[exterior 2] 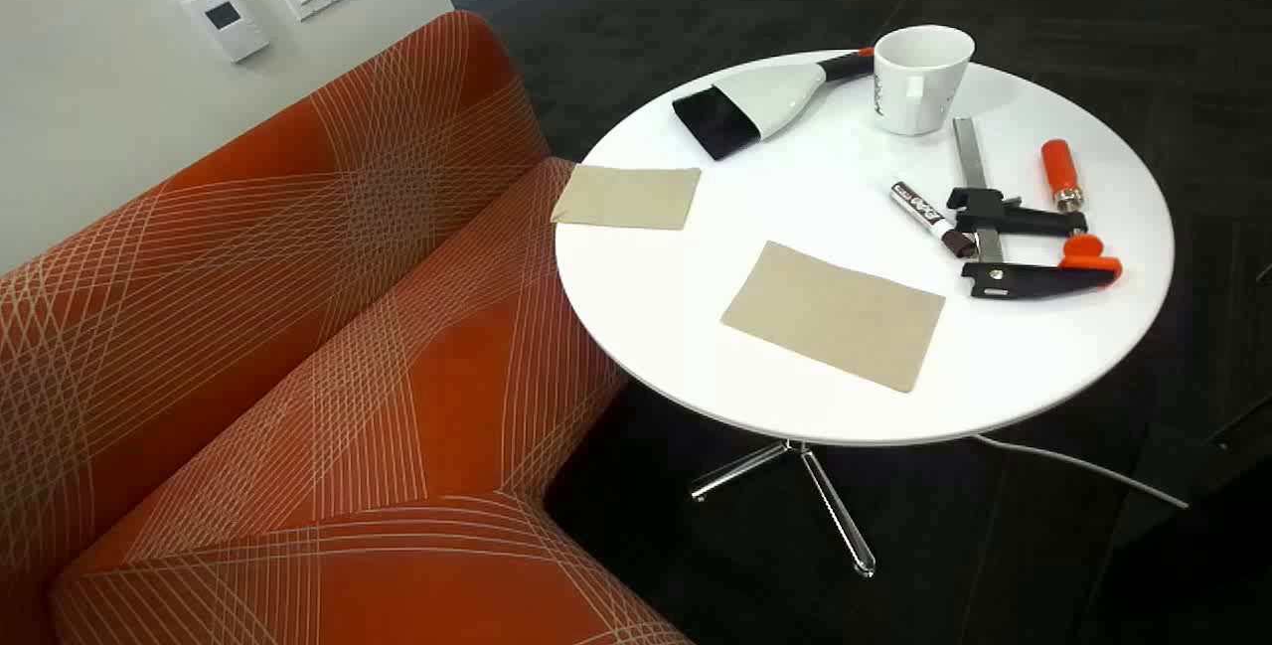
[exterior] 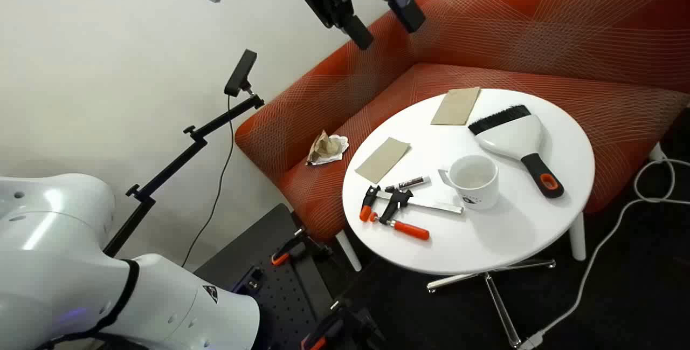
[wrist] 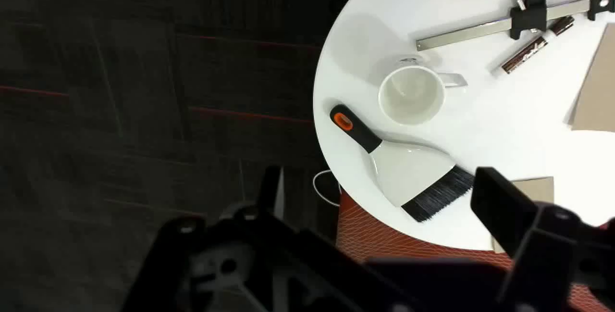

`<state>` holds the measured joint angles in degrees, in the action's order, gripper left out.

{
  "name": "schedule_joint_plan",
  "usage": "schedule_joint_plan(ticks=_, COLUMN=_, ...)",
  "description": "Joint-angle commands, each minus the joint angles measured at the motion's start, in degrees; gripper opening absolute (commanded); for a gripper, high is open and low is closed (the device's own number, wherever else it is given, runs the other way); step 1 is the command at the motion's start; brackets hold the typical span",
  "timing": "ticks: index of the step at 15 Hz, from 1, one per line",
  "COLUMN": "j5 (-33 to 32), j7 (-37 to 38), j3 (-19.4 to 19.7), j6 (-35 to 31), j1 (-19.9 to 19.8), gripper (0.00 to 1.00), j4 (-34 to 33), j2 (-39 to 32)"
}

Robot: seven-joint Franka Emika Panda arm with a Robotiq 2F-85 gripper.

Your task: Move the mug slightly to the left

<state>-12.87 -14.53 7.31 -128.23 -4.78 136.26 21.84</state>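
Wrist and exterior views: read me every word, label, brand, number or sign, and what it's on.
"EXPO": on the marker; its other print is too small.
Printed marks on the mug: too small to read.
Sticker on the robot arm: too blurred to read.
Wall unit: nothing legible on its display.

"What lay on the rnd white tbl point(exterior 2: 1033, 357)?"
"Mug point(exterior: 477, 185) stood upright btwn hand brush point(exterior: 512, 142) & bar clamp point(exterior 2: 1024, 220)."
"Else?"
"Dry-erase marker point(exterior 2: 929, 216), just beside bar clamp. 2 tan paper sheets point(exterior 2: 835, 315) point(exterior 2: 629, 198) lay apart, one at tbl edge."
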Motion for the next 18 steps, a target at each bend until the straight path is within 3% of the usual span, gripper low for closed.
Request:
schedule_joint_plan(ticks=1, j5=0.1, j7=-0.1, j3=-0.1, j6=0.2, j1=-0.1, gripper=1.0, j4=-0.1, j2=0.0)
schedule_joint_plan(ticks=15, j5=0.1, j7=-0.1, j3=-0.1, j6=0.2, j1=-0.1, gripper=1.0, j4=-0.1, j2=0.0)
schedule_joint_plan(ticks=18, j5=1.0, j7=2.0, j3=-1.6, j6=0.8, j1=0.9, gripper=1.0, j4=-0.3, j2=-1.7)
